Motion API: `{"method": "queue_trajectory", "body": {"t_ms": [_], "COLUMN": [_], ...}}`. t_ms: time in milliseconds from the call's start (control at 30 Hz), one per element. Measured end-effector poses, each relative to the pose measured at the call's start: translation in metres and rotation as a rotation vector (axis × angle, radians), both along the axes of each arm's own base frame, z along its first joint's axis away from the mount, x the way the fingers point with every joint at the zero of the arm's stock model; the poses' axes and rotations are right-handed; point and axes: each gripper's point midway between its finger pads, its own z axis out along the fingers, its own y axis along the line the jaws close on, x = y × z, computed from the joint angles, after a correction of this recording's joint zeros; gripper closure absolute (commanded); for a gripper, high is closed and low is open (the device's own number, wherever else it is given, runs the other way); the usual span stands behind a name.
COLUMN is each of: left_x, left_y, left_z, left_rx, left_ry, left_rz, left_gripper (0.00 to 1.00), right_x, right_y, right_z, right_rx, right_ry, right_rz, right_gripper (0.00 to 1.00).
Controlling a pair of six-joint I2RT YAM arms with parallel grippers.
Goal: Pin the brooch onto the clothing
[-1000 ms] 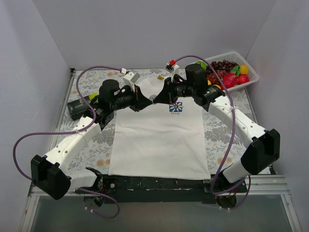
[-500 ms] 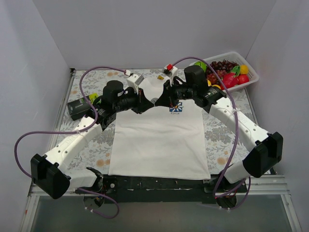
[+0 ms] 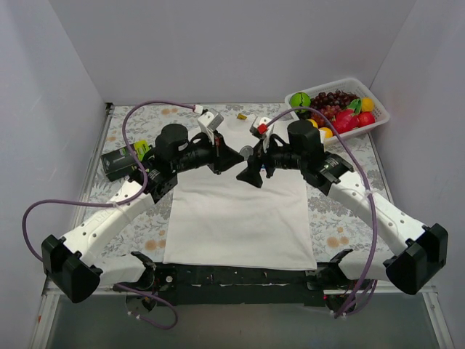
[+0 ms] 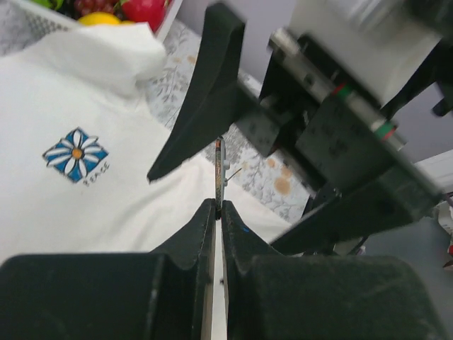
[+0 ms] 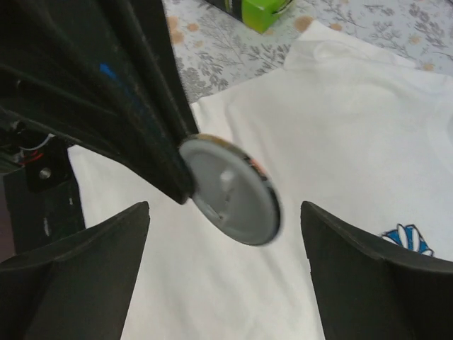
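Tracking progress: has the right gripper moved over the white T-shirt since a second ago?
Yes. The right gripper came toward the white T-shirt's chest, now hiding its blue square print.

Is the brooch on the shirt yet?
Not yet. The left hand pinches the brooch by its edge, up off the shirt, which lies spread flat.

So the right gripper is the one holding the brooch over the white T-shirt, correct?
Not quite. The left gripper holds the brooch over the white T-shirt. The right wrist view shows the disc pinched in the other arm's fingers, while the right gripper has its own fingers wide apart with nothing in them.
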Motion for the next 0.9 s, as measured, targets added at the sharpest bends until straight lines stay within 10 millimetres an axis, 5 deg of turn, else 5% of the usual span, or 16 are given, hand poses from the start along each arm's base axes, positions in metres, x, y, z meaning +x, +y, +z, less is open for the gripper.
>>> {"method": "queue_trajectory", "body": {"t_ms": [233,500,900], "left_x": [-0.013,-0.010,-0.017], "left_y": [-0.004,-0.004,-0.004], "left_z": [0.044,0.046,0.041], "left_rx": [-0.106,-0.106,-0.068], "left_ry": [-0.121,-0.135,-0.149], "left_rz": [-0.036,-0.024,-0.075], "left_gripper": [1.00,1.00,1.00], "right_x": [-0.020,-0.016,0.010], "right_y": [-0.019,-0.034,-0.060], "right_z": [0.010,0.047,0.056], "right_rx": [0.086,0.216,0.403], "right_ry": [-0.083,-0.184,-0.071], "right_rz": [-0.019,-0.083,-0.119], "right_gripper": [0.02,0.02,0.21]}}
